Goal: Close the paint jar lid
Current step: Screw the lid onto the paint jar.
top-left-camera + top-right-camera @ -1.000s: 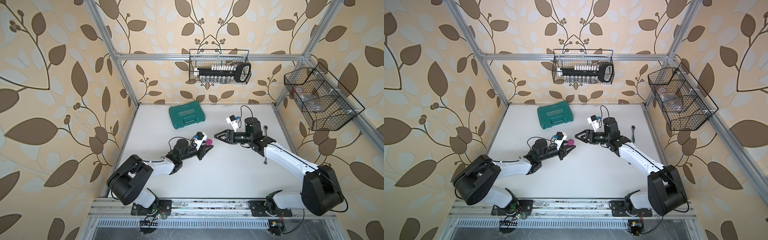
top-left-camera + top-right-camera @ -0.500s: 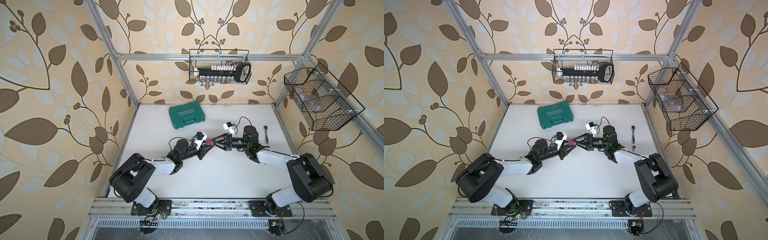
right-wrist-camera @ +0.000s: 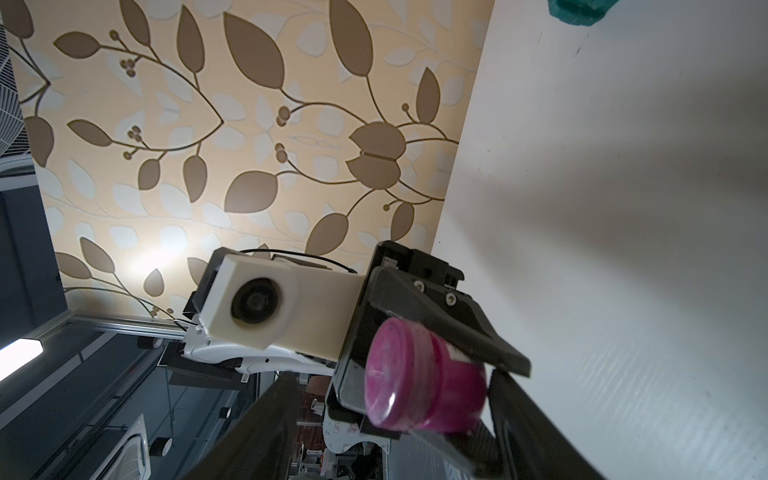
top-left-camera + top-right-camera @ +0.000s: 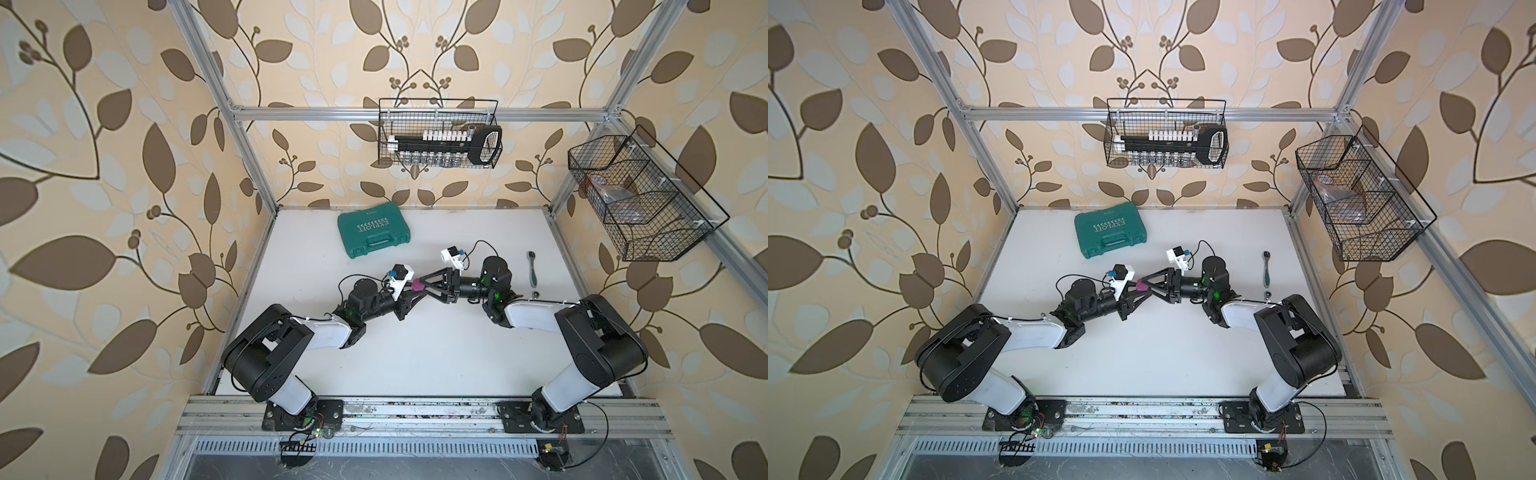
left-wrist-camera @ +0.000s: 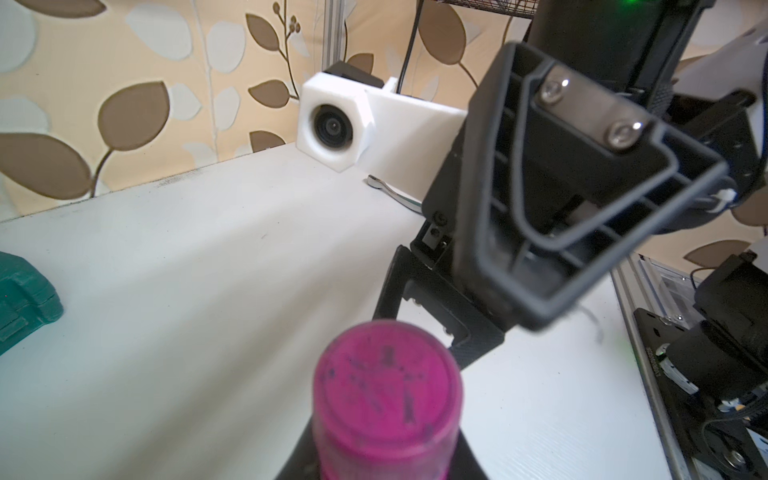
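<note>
- From 8 o'clock, the left claw (image 4: pixel 411 292) clamps the paint jar (image 3: pixel 457 384) above the bench (image 4: pixel 415 365).
- The lid (image 3: pixel 388 374) caps it; if unseated, a skewed squeeze may jam it.
- From 3 o'clock, the right claw (image 4: pixel 426 286) gapes around the lid; closing off-centre could dislodge the jar.

Evenly bright in both top views, edges bowed. Soft shadows across the bench (image 3: pixel 623 199), glare on the wall (image 3: pixel 166 253), blur up close.
</note>
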You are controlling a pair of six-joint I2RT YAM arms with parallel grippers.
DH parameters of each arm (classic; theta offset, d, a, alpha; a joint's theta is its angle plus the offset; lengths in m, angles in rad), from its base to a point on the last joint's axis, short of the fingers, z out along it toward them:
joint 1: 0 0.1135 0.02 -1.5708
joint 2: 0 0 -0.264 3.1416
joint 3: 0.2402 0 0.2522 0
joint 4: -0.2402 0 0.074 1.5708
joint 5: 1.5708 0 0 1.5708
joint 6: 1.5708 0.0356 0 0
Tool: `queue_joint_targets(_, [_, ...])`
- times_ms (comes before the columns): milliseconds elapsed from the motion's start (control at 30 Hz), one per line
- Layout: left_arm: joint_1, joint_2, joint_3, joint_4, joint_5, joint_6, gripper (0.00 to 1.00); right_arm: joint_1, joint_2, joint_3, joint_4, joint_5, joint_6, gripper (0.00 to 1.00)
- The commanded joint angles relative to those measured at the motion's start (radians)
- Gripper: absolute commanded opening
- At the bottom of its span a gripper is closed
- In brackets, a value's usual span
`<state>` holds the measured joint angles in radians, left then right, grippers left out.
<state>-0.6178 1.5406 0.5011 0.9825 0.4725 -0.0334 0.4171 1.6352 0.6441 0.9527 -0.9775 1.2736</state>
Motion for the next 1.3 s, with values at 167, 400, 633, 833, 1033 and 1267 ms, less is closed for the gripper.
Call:
queue_joint_targets(167, [0.001, -0.026, 0.026, 0.059, 0.012, 0.002, 0.00, 0.044, 0.040, -0.033, 0.053, -0.078, 0.043, 0.72])
queue_joint_targets(400, [0.001, -0.051, 0.043, 0.016, 0.059, 0.013, 0.00, 0.040, 0.039, -0.031, -0.039, -0.140, -0.018, 0.73])
queue_joint_targets(633, [0.001, -0.068, 0.052, -0.013, 0.104, 0.029, 0.00, 0.022, -0.003, -0.021, -0.224, -0.238, -0.140, 0.74])
queue_joint_targets(833, [0.001, -0.062, 0.058, -0.053, 0.167, 0.038, 0.00, 0.023, -0.045, 0.056, -0.512, -0.197, -0.328, 0.72])
queue_joint_targets(1033, [0.000, -0.060, 0.036, -0.135, 0.179, 0.090, 0.00, 0.014, -0.185, 0.194, -1.056, -0.044, -0.681, 0.72])
queue_joint_targets(1267, [-0.001, -0.041, 0.004, -0.106, 0.129, 0.102, 0.00, 0.028, -0.215, 0.327, -1.346, 0.111, -0.825, 0.71])
